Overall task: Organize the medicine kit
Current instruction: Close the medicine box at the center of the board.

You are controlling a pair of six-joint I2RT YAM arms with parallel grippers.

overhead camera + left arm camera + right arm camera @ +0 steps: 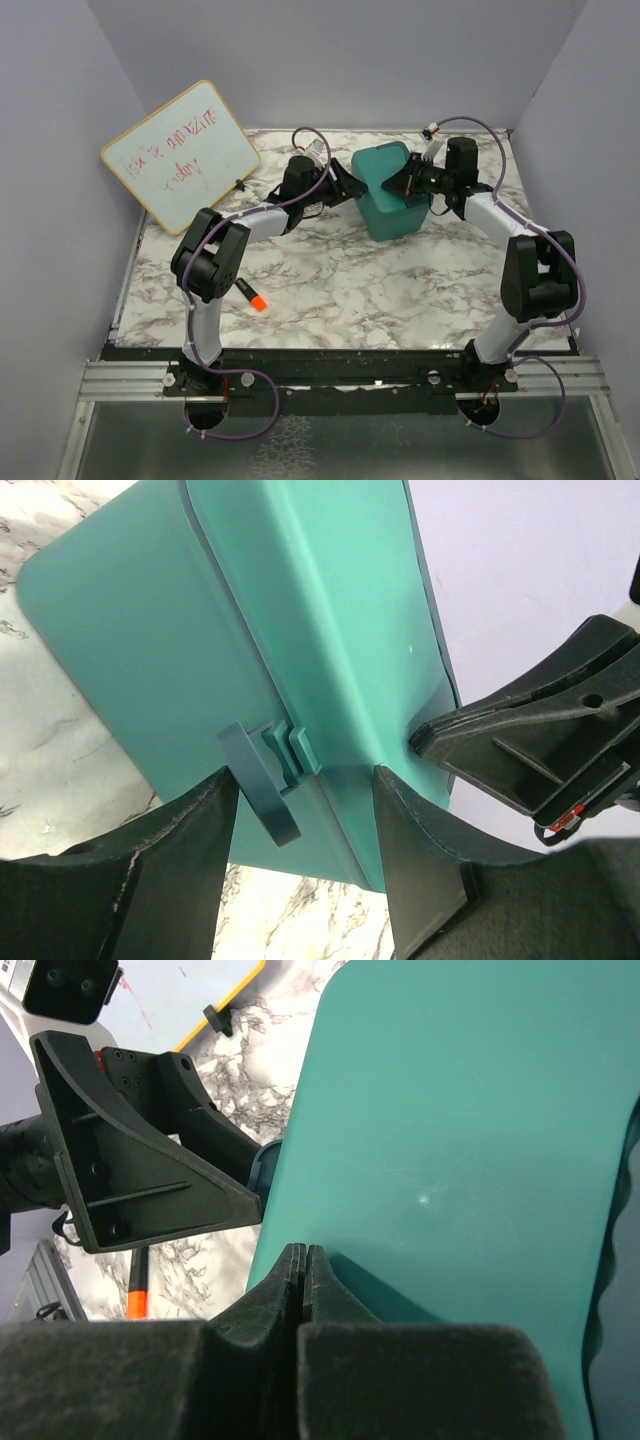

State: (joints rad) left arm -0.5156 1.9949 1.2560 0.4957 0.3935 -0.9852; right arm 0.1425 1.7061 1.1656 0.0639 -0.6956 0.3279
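Position of the medicine kit [388, 190]: on the marble counter [340, 290], rear middle, between the two arms. The lid seam appeared shut along the stretch in view.

Left end effector [300, 800]: jaws stood partly apart, straddling the front latch [262, 780], one finger on each side of it. It was carrying nothing. The latch tab stood out from the wall at an angle. Whether either finger pressed on the tab could not be told.

Right end effector [303, 1260]: fingers closed together on nothing, tips resting against the kit's broad face near the edge on the latch side. This was judged to be a brace.

Step in hand, as judged: freeing the latch so the lid could be lifted.

Recommendations:
- Keep the brace square on the face, so the kit does not slide or tip when the latch is worked.
- Hook the tab with one finger and pull it away from the wall. Squeezing the wall itself would do nothing.
- Confirm the catch is clear of the lid before lifting.

Also noted: a whiteboard [182, 155] leaned at the left rear, and a marker [251, 296] with an orange cap lay by the left arm, well apart from the kit.
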